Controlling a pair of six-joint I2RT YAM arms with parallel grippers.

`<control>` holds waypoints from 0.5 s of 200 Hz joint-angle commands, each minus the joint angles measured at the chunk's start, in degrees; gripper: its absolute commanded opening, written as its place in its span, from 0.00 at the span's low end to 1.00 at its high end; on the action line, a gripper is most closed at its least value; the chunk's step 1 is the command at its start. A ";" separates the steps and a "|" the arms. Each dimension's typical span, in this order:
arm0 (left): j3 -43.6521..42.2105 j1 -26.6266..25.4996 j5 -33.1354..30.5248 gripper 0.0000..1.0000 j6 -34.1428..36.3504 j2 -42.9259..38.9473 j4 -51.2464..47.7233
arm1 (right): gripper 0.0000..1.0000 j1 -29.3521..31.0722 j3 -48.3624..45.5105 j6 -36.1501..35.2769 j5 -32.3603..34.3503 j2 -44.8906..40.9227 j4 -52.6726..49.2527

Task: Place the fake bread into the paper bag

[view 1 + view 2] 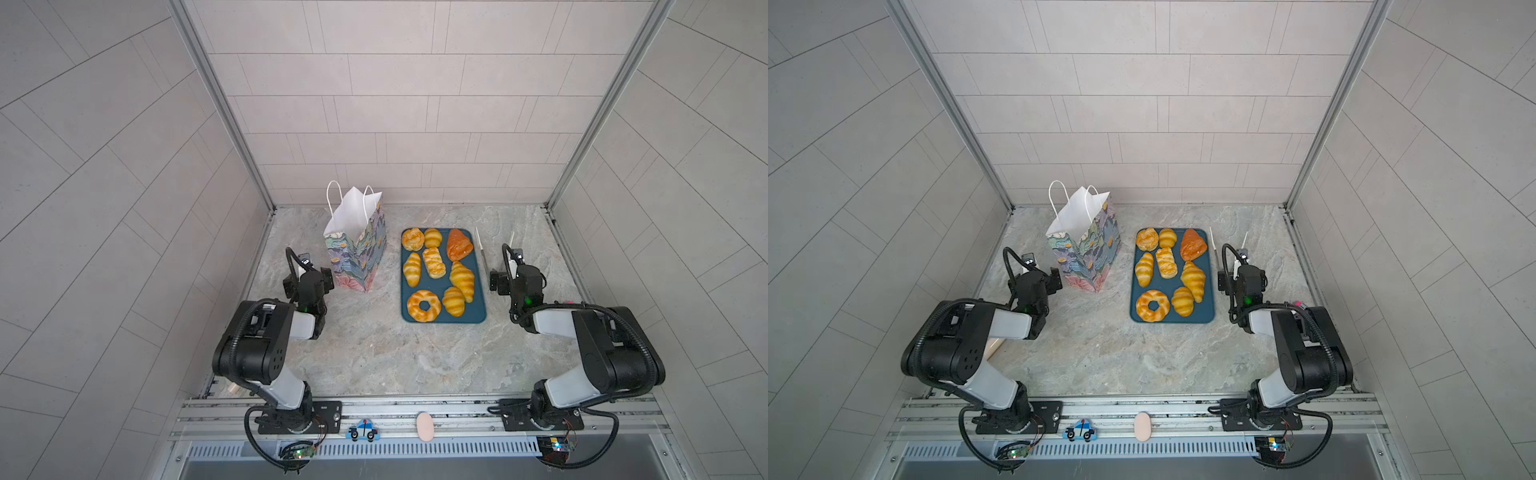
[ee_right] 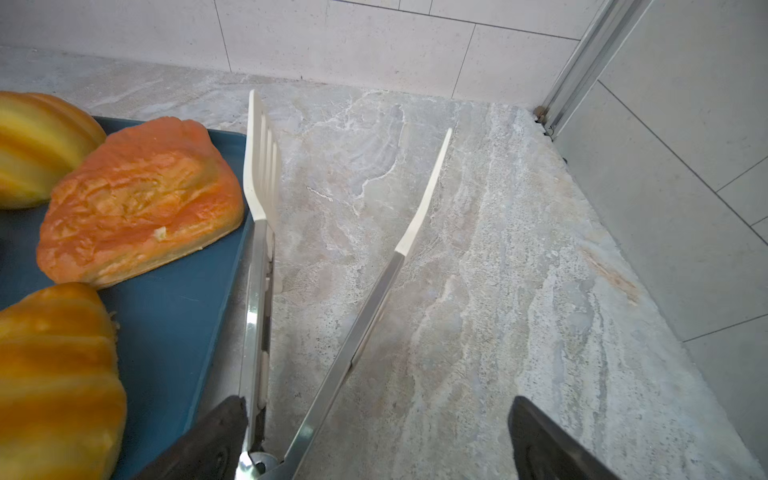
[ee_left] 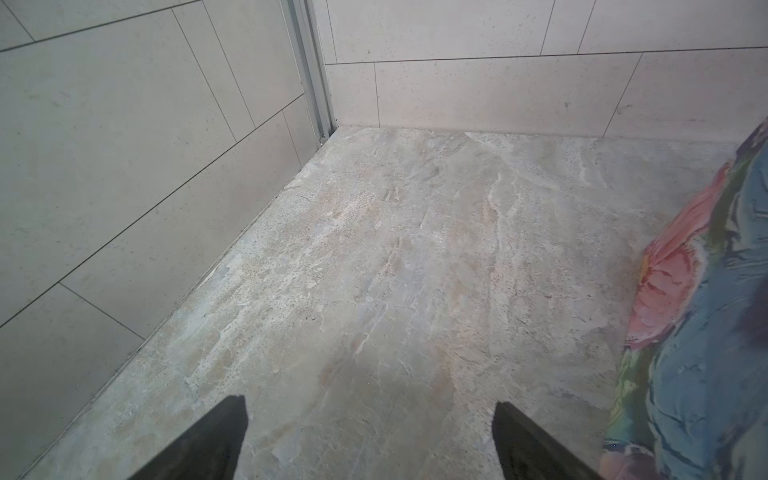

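Note:
The fake bread, several glossy golden pastries, lies on a dark blue tray. Among them are a braided ring, a large croissant and a darker orange-brown triangular piece. Left of the tray the paper bag stands upright with its mouth open; its printed side shows in the left wrist view. My left gripper is open over bare table beside the bag's base. My right gripper is open just right of the tray.
Metal tongs with white tips lie spread on the table along the tray's right edge. Their hinge end sits between my right gripper's fingers, close to one of them. Tiled walls close in the back and both sides.

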 commanded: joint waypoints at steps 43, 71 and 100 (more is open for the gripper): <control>-0.18 -0.16 -0.58 1.00 0.49 -0.45 1.46 | 1.00 -0.11 -0.63 -0.21 -0.13 -0.21 1.27; -0.22 -0.14 -0.59 1.00 0.44 -0.45 1.39 | 1.00 -0.08 -0.62 -0.20 -0.17 -0.21 1.29; -0.18 -0.13 -0.60 1.00 0.49 -0.49 1.41 | 1.00 -0.08 -0.34 -0.21 -0.12 -0.08 1.21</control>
